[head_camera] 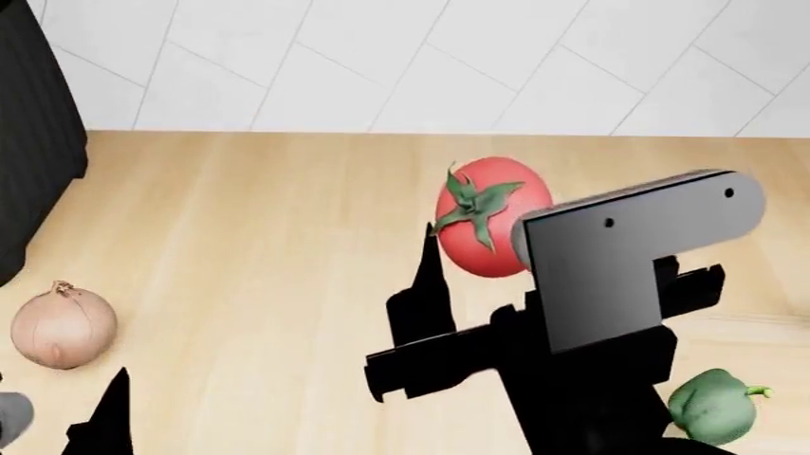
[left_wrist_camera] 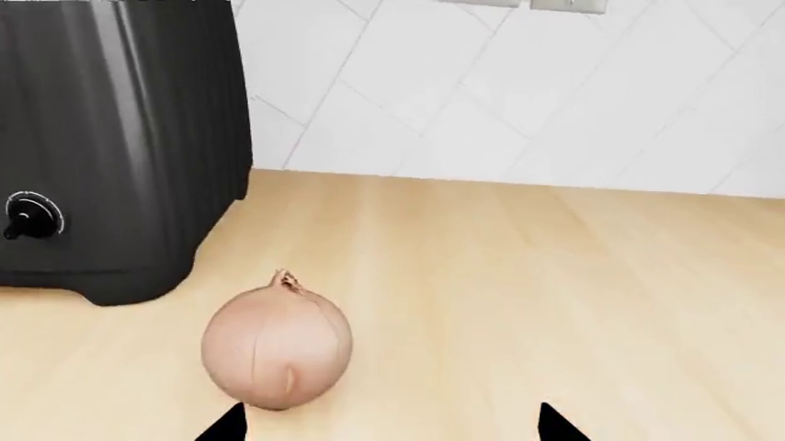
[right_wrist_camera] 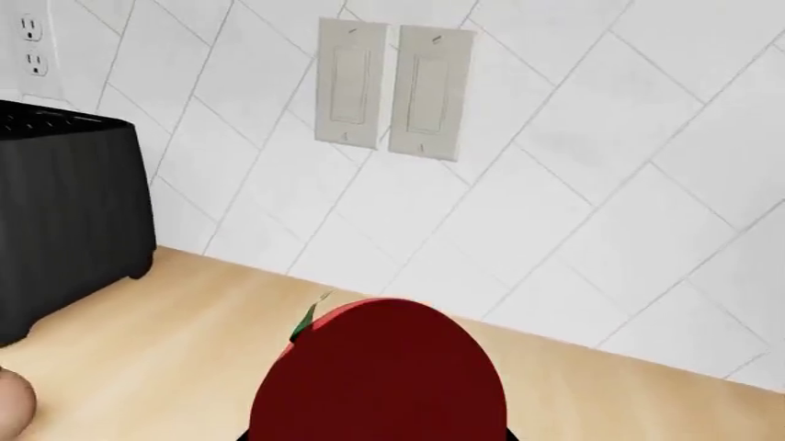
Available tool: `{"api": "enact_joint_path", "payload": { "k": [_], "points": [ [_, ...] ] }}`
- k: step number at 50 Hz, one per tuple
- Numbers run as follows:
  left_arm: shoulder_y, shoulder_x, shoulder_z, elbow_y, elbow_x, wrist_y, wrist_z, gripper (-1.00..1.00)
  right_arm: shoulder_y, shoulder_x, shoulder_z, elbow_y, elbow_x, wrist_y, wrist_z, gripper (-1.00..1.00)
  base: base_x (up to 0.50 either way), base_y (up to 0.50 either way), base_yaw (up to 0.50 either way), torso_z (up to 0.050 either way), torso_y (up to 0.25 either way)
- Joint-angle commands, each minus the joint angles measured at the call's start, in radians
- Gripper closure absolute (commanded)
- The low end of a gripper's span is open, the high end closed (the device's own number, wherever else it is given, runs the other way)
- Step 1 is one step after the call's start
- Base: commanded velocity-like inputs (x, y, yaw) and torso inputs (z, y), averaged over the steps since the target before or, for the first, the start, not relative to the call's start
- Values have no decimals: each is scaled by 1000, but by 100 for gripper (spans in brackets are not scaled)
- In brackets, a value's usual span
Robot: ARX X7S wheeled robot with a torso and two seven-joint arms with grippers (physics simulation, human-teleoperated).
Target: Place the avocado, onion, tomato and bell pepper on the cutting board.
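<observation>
Two of the four foods are being dealt with at once, one per arm. In the head view the right gripper (head_camera: 475, 251) sits at centre frame with the tomato (head_camera: 492, 216) at its tips; one dark finger rises along the fruit's left side, while the other is hidden behind the grey wrist bracket. In the right wrist view the tomato (right_wrist_camera: 379, 372) fills the bottom centre, so it looks clasped or about to be, though I cannot tell whether the jaws have actually closed. The left gripper (left_wrist_camera: 390, 424) shows only two black tips at the bottom edge of its wrist view, spread wide and holding nothing, with the onion (left_wrist_camera: 278, 345) just ahead on the wooden counter (left_wrist_camera: 552, 294), near the black toaster (left_wrist_camera: 117, 138) at upper left, probably lined up for a grasp. The bell pepper (head_camera: 714, 406) lies at lower right of the head view. The avocado cannot be seen, but part of the cutting board can, under the bell pepper.
</observation>
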Motion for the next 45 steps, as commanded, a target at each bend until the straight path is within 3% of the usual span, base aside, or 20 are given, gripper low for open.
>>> {"api": "enact_joint_path", "payload": {
  "k": [1, 45],
  "points": [
    [40, 38, -27, -59, 47, 40, 22, -100, -35, 14, 69, -62, 23, -1, 0, 100, 0, 0, 0, 0, 0],
    [-267, 193, 25, -549, 97, -22, 162, -100, -47, 49, 103, -111, 135, -12, 80, 100, 0, 0, 0, 0, 0]
  ]
}}
